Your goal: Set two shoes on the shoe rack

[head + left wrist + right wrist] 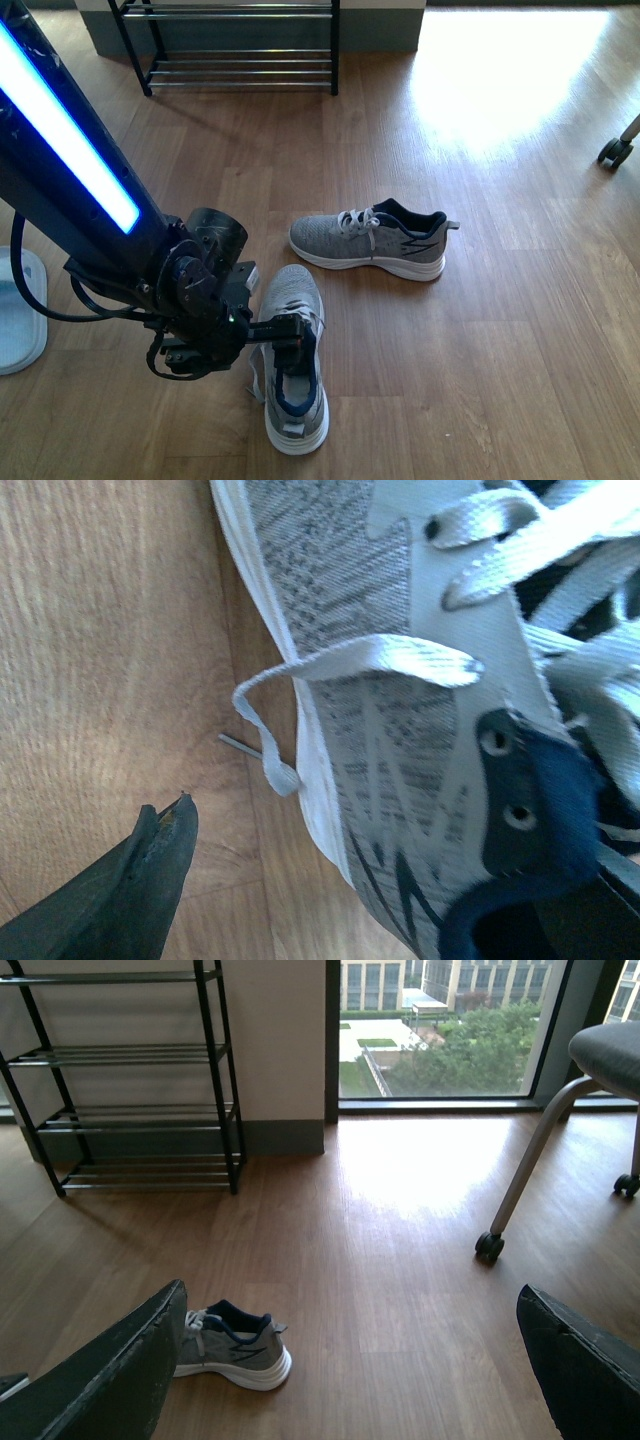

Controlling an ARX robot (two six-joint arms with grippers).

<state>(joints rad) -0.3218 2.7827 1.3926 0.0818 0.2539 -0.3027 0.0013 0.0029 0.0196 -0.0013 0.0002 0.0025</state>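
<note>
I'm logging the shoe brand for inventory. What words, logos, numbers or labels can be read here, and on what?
None can be read. The near grey sneaker and the far grey sneaker show only dark side stripes, no brand or size. The shoe rack shows no label.

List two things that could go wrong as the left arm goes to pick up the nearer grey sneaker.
1. A loose lace hangs over the side of the near sneaker, close to the left gripper. The jaws might pinch the lace rather than the shoe wall.
2. The jaws appear to straddle only one soft knit side by the collar, so the sneaker may tilt or slip when lifted toward the shoe rack.
</note>
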